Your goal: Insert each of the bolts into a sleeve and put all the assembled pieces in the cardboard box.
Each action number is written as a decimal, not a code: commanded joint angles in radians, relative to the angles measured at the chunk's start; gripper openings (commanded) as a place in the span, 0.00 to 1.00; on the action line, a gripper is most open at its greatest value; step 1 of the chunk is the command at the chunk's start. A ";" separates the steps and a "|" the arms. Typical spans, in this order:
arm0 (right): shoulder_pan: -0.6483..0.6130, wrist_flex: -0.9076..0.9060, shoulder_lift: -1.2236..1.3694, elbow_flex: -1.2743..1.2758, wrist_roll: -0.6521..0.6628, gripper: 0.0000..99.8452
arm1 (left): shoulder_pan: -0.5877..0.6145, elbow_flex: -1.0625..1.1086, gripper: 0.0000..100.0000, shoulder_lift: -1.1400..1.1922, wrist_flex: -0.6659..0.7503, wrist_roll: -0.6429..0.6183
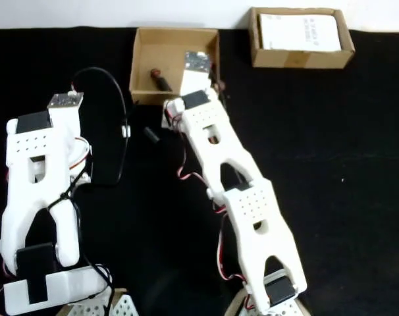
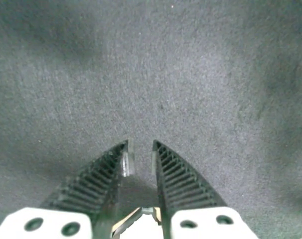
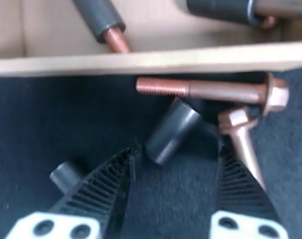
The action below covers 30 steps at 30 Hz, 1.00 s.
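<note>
1. Now right tool (image 3: 178,148) gapes, empty; grey cylindrical sleeve (image 3: 171,132) lies just ahead.
2. Close squarely across it, clear of the copper bolt (image 3: 243,144) beside one jaw.
3. Left tool (image 2: 141,147): barely parted, empty.

Box wall (image 3: 141,62) and loose bolt (image 3: 211,90) seemingly crowd the right end effector (image 3: 178,149).

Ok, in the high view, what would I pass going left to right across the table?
left arm → sleeve → right arm → box of papers
</note>
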State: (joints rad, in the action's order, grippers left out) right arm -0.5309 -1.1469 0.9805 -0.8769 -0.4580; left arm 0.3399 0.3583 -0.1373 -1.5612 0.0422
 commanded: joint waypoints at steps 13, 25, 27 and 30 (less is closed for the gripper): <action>-0.002 0.128 0.088 -0.039 -0.002 0.19 | 0.008 -0.039 0.08 0.002 0.000 0.003; 0.004 0.124 0.133 -0.039 0.092 0.00 | 0.008 -0.039 0.08 0.002 0.000 0.003; 0.004 0.099 0.130 -0.039 0.124 0.01 | 0.008 -0.039 0.08 0.002 0.000 0.006; 0.002 -0.025 0.110 -0.093 0.133 0.01 | 0.010 -0.041 0.08 -0.002 0.000 0.006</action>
State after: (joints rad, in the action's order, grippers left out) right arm -0.5186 -1.0717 1.1047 -0.9367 -0.3460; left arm 0.3399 0.3583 -0.1312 -1.5612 0.0422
